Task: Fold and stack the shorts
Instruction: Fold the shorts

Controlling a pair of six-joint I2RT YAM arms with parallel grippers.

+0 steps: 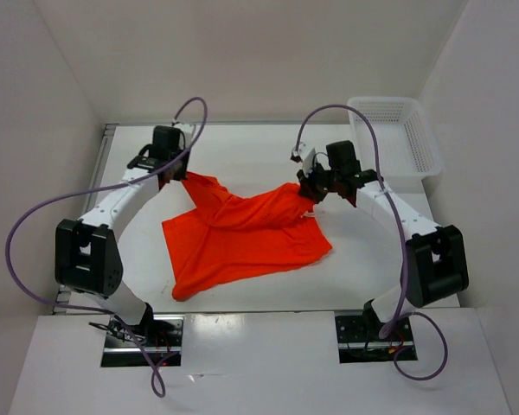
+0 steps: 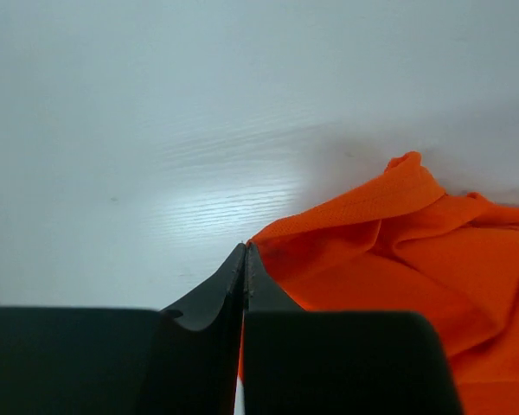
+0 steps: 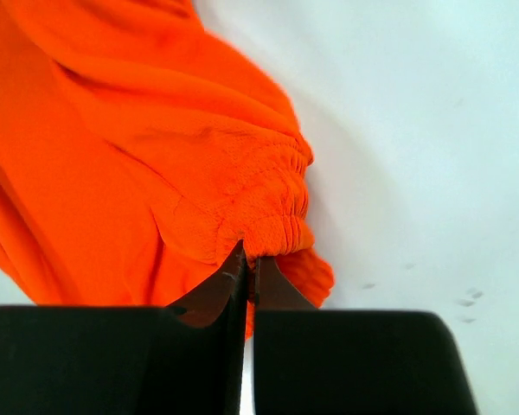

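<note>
Right jaws are clamped on a gathered elastic bit of the shorts (image 3: 199,173), and left jaws are pinched shut on a corner. Cloth stretches between both jaws, rest lying on the worktop (image 1: 242,147) behind them.

Bare table (image 1: 242,147) beyond shorts (image 1: 242,242) leaves room to pass; basket (image 1: 406,138) blocks far-R corner.

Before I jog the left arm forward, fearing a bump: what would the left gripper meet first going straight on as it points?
Probably the bare table. The left gripper, shut on an edge of the shorts, points at it; the cloth lies beside that line. Depth is unclear.
</note>
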